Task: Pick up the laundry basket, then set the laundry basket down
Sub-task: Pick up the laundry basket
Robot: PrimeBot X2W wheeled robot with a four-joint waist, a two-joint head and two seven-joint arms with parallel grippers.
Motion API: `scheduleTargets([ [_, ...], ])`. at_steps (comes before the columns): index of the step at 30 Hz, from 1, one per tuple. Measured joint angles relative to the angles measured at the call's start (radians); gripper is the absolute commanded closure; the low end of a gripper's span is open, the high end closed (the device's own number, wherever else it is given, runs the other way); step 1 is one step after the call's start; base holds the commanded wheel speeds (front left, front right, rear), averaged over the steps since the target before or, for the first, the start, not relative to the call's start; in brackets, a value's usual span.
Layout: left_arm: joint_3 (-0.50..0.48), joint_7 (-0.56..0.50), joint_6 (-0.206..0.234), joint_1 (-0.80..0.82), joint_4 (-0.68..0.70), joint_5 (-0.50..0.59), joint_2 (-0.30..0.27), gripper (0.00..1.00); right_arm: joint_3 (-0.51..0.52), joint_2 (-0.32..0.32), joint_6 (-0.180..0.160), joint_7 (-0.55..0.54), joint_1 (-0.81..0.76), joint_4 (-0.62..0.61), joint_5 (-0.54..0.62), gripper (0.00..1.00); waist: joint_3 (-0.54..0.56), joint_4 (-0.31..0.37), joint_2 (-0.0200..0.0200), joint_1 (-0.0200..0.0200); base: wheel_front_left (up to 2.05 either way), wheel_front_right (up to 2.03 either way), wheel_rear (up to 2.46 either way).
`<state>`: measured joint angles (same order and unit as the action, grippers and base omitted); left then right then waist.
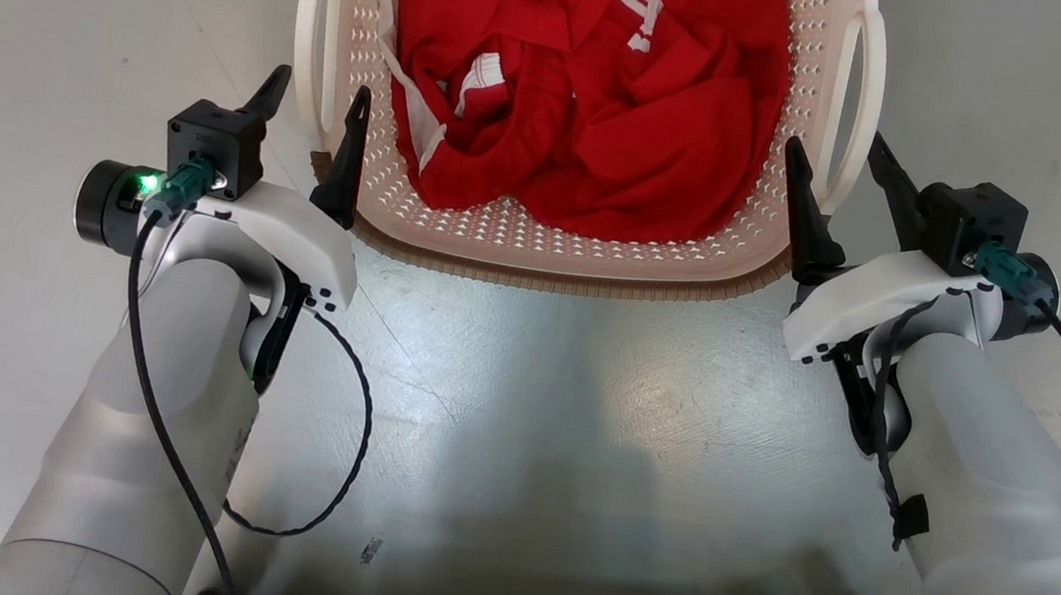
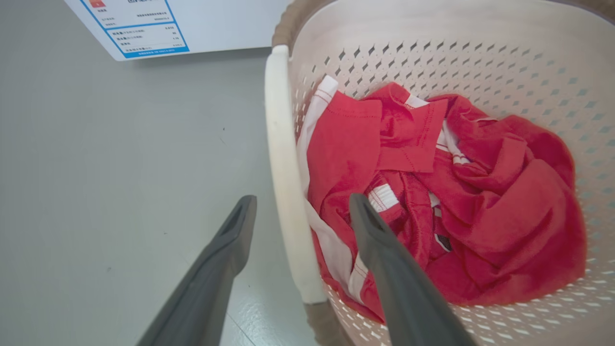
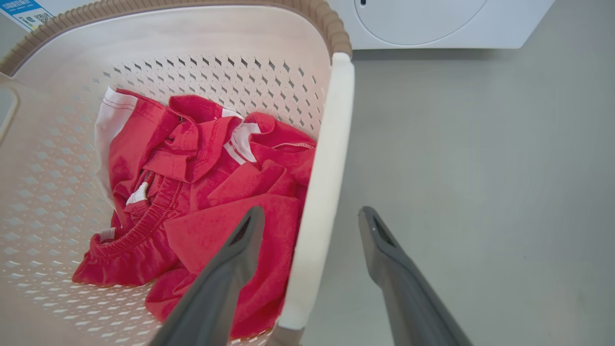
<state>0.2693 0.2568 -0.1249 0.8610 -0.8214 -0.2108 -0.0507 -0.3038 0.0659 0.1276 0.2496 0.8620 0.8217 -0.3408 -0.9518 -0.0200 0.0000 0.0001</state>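
Observation:
The laundry basket (image 1: 544,258) stands on the floor in front of me, cream, perforated, with a brown rim, and holds red and white clothes (image 1: 601,98). My left gripper (image 1: 313,117) is open, one finger on each side of the basket's left loop handle (image 1: 313,48). In the left wrist view the gripper (image 2: 301,202) straddles that handle (image 2: 281,158) with gaps on both sides. My right gripper (image 1: 840,167) is open likewise around the right loop handle (image 1: 858,105). The right wrist view shows the gripper (image 3: 311,214) astride the handle (image 3: 331,144).
A white washing machine (image 3: 432,19) stands just beyond the basket, and its front carries a blue-bordered label (image 2: 144,29). Grey floor (image 1: 25,37) spreads to both sides of the basket and toward me. Dark cables hang from both wrists.

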Motion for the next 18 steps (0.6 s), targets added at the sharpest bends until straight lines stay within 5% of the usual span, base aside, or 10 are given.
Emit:
scheduleTargets([
  [18,0.025,0.000,0.000,0.016,-0.013,-0.011,0.003,0.00,-0.037,0.000,0.000,0.000,0.020,0.010,-0.056,0.00,-0.018,0.002,0.0000,0.0000,0.00,0.00,0.00],
])
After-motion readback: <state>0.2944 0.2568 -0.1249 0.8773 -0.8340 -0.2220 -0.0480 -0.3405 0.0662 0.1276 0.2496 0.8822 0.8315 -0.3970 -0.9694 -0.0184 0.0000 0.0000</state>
